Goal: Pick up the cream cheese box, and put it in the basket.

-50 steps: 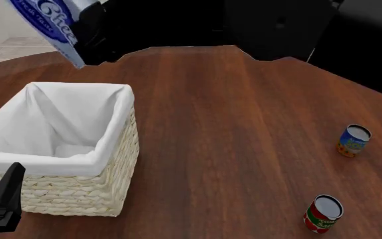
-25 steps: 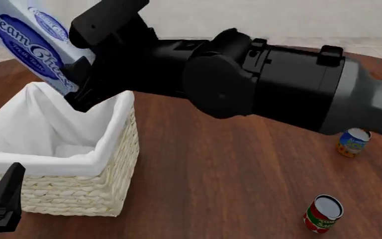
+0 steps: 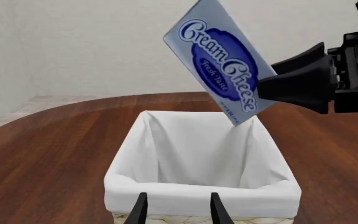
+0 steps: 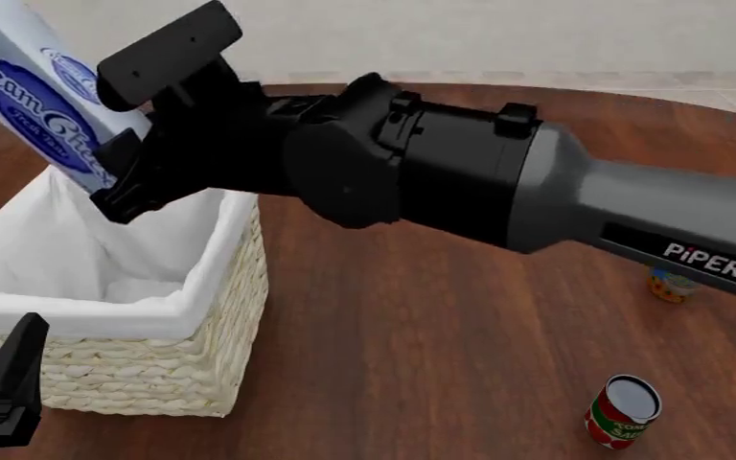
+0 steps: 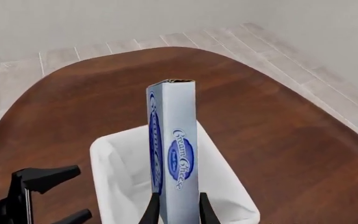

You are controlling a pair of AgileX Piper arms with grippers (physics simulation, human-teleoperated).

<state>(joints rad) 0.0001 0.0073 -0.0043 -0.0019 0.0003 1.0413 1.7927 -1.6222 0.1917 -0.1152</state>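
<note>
The cream cheese box point(image 4: 26, 103), a pale blue carton with a dark blue oval logo, hangs tilted in the air above the far side of the basket point(image 4: 138, 369). My right gripper point(image 4: 126, 132) is shut on its lower end. The box also shows in the left wrist view point(image 3: 219, 65) and edge-on in the right wrist view point(image 5: 173, 149). The basket is wicker with a white cloth lining point(image 3: 197, 196) and shows nothing inside. My left gripper point(image 3: 177, 207) is open and empty, just in front of the basket's near rim at the front left point(image 4: 4, 383).
A red can point(image 4: 624, 410) stands at the front right of the brown table. A blue and yellow can point(image 4: 671, 286) stands farther right, partly hidden behind my right arm point(image 4: 496, 182), which spans the middle of the front view.
My right arm has swung down and left across the view, carrying the box lower, closer over the basket's far side. The arm now partly hides the blue can. The left gripper has not moved.
</note>
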